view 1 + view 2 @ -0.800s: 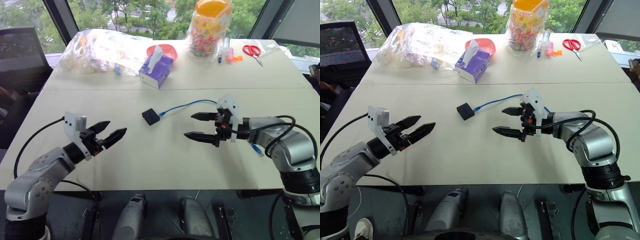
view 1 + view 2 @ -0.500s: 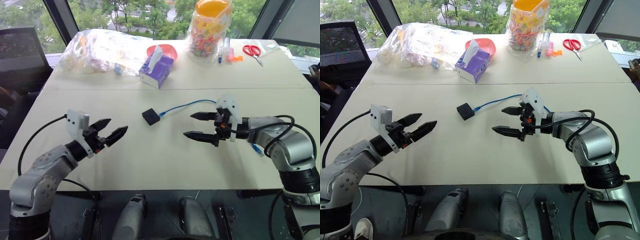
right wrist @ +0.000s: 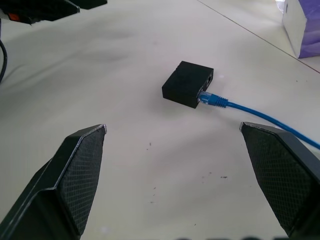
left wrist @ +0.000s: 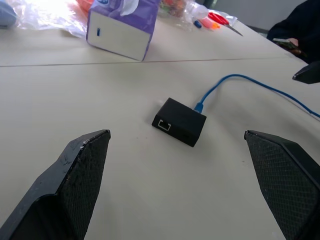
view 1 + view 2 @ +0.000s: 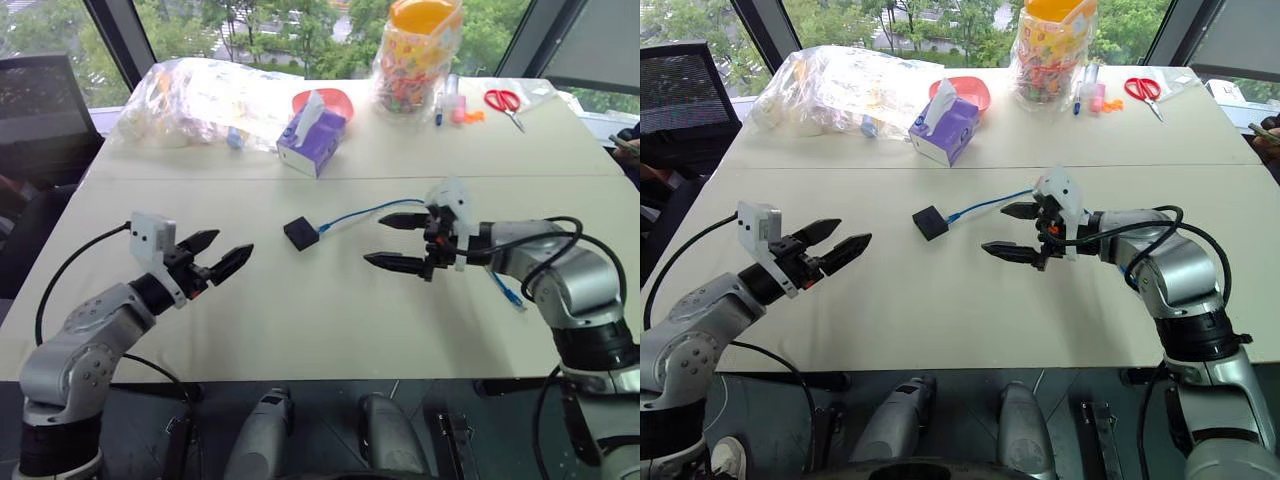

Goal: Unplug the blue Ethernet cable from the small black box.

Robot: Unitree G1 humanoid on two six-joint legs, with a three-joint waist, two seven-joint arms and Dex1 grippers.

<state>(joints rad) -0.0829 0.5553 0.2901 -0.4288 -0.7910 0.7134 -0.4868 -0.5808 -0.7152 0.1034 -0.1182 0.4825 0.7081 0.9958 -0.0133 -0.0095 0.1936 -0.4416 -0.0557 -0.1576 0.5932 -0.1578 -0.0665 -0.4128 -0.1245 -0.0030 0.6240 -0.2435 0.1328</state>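
Blue Ethernet cable, thin and limp, will likely drag the small black box, which looks light and matte, so the box needs pinning while the plug end beside its port is pinched. Box and plug lie on the desk between the two end effectors, nearer the right end effector, just ahead of its spread fingers. The left end effector is likewise spread, farther off. A purple tissue box sits well beyond; nothing blocks either approach.
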